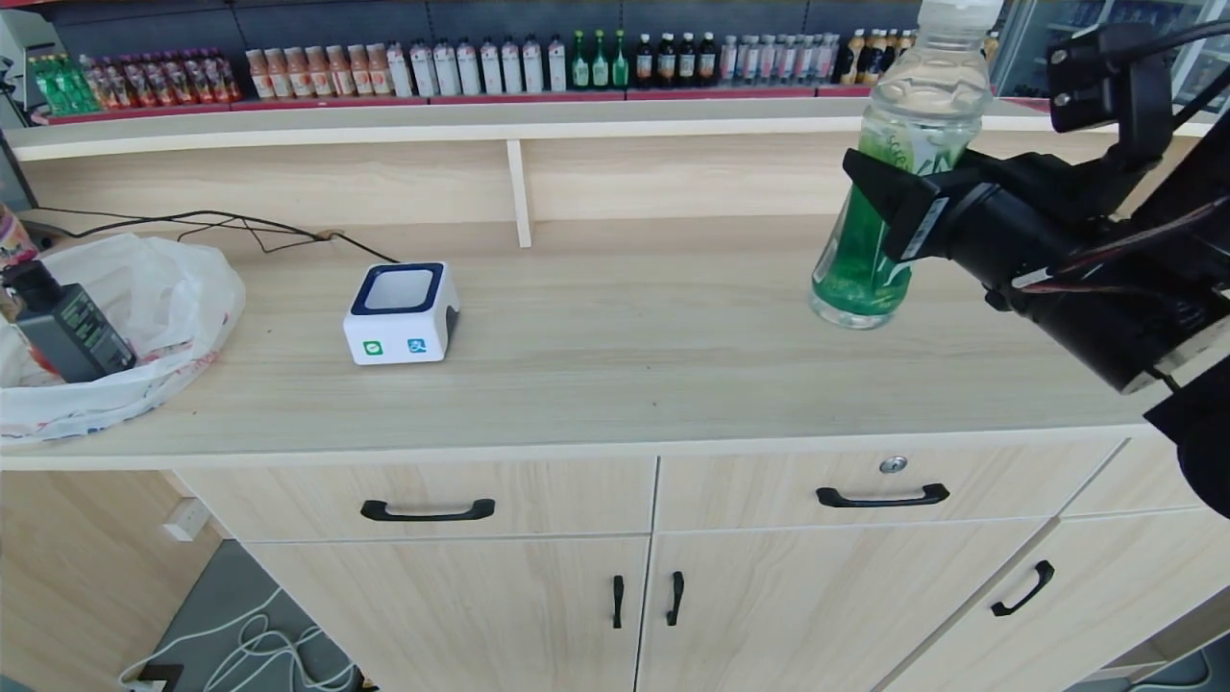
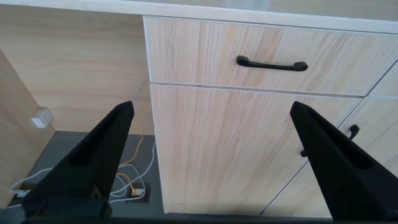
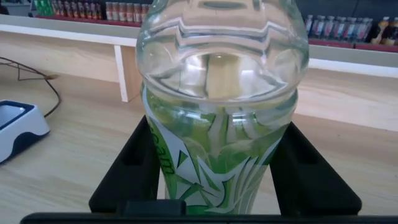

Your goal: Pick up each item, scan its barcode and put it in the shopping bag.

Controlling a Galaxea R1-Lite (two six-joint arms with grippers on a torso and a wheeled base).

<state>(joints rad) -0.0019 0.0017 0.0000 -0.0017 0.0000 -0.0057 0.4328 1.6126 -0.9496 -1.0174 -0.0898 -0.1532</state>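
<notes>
Currently the green bottle is being held tilted over the counter, well right of the scanner, the right claw gripping its middle. Left of the scanner, the shopping bag is lying with a dark container inside. The left claw is gaping open before the cabinet.

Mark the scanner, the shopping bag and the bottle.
scanner [image 1: 400, 327]: head view, white front face.
shopping bag [image 1: 187, 298]: head view, plastic wall nearest the scanner.
bottle [image 1: 915, 120]: head view, clear upper body.
</notes>
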